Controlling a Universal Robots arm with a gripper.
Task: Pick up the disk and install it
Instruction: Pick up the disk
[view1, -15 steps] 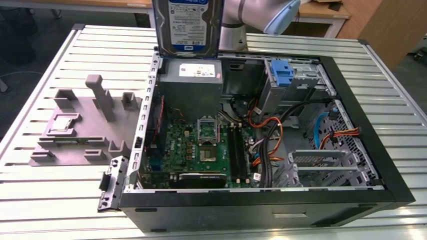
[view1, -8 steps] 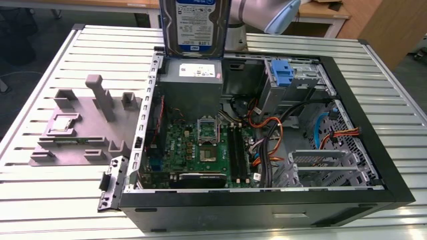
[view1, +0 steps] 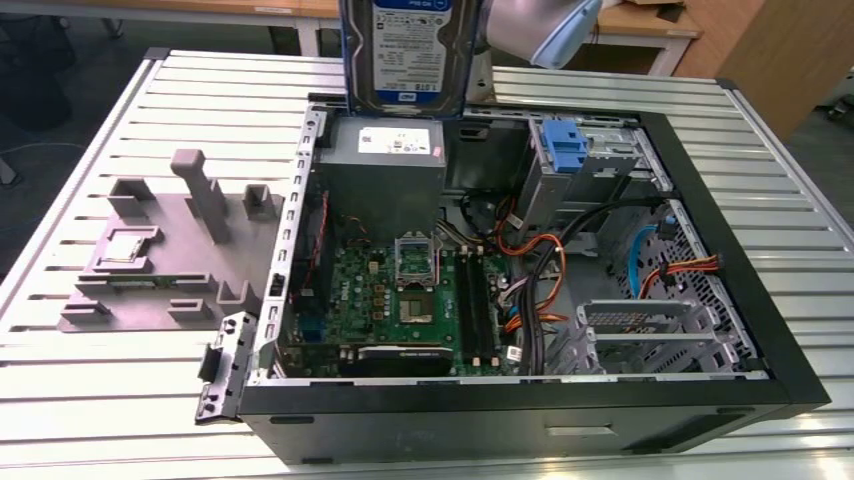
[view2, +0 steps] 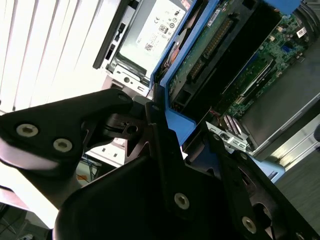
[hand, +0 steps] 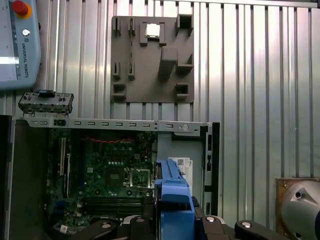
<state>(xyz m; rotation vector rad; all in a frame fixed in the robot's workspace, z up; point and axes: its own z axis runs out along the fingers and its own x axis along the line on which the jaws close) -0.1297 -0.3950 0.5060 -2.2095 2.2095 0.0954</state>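
The jaws clamp the disk (view1: 407, 50) by its blue carrier (hand: 172, 192), holding it upright over the open case (view1: 534, 410), just above the white-stickered grey box (view1: 380, 170). Its white-and-blue label faces the exterior view.

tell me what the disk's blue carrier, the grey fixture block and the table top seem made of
Carrier on the disk: bright blue, smooth, moulded edges, so likely plastic. Fixture block: even matt grey with blocky pockets, probably plastic, maybe printed; cannot be sure. Table top: ribbed, bright reflective silver, most likely aluminium slats.
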